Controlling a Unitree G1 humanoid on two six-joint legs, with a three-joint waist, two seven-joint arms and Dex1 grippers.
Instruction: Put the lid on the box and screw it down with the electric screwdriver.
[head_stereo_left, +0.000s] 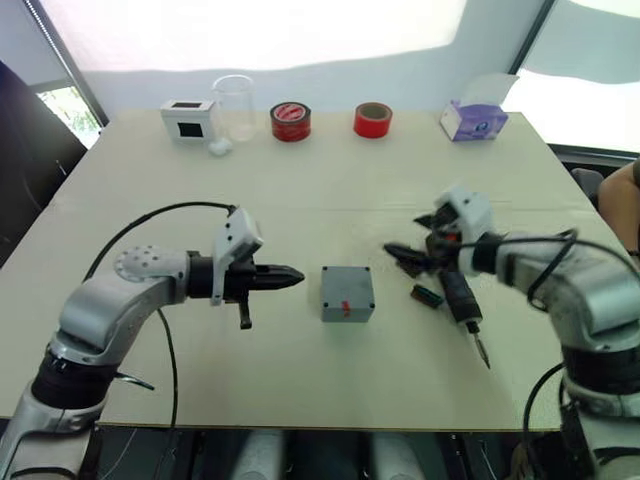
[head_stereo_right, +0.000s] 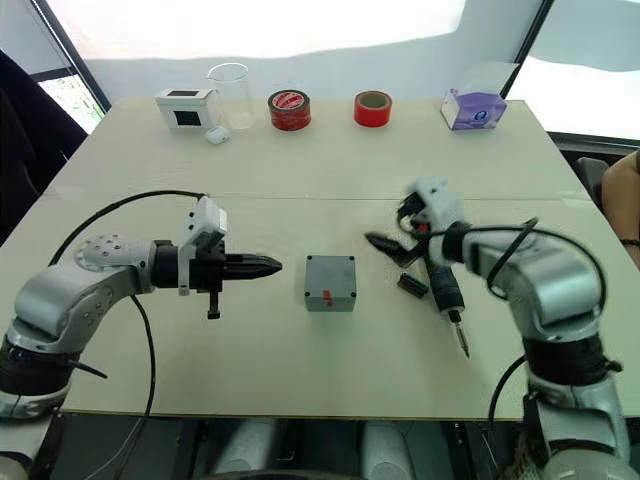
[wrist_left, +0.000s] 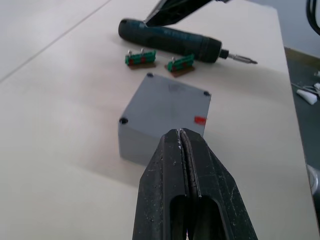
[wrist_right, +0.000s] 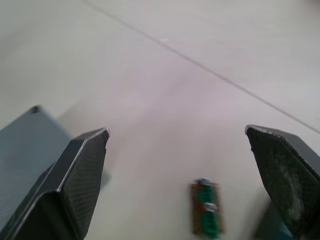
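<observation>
- While the head views show one green strip (head_stereo_left: 427, 295), the left wrist view shows two beside the electric screwdriver (wrist_left: 170, 40).
- One lidded box (head_stereo_left: 347, 293) sits frame centre.
- Left gripper (head_stereo_left: 290, 277) closed, empty; right gripper (wrist_right: 182, 165) spread wide.

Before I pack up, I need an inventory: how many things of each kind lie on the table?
Tape rolls: 2
Green strips: 2
Grey box: 1
Electric screwdriver: 1
White box: 1
Clear cup: 1
Tissue box: 1
White lump: 1
Total: 10

The table (head_stereo_left: 300, 200) carries box (head_stereo_left: 347, 293), electric screwdriver (head_stereo_left: 462, 298), 2 tapes (head_stereo_left: 291, 122).
</observation>
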